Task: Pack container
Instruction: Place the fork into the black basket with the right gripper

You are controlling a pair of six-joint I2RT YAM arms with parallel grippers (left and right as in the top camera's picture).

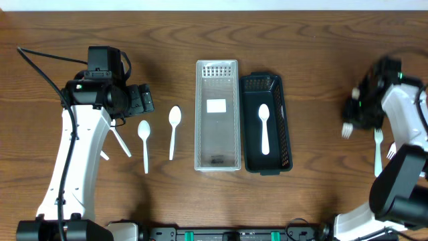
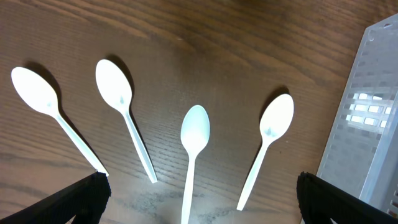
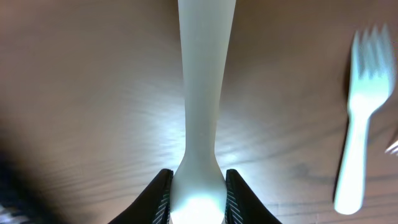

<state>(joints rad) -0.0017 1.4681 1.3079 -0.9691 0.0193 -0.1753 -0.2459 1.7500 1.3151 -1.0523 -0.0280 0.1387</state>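
Right gripper (image 3: pixel 198 190) — fingers clamped on the handle of a white fork (image 3: pixel 202 87), at the right edge of the overhead frame. A second fork (image 3: pixel 364 118) lies beside it. Left gripper (image 2: pixel 200 190) — fingers wide apart above four white spoons (image 2: pixel 196 137), seemingly not touching them. Centre: clear container (image 1: pixel 198 120), and a black container (image 1: pixel 286 127) holding one spoon (image 1: pixel 264 127).

five white spoons (image 1: pixel 264 127), three white forks (image 1: pixel 377 144), one clear tray (image 1: pixel 198 120) and one black tray (image 1: pixel 286 127).
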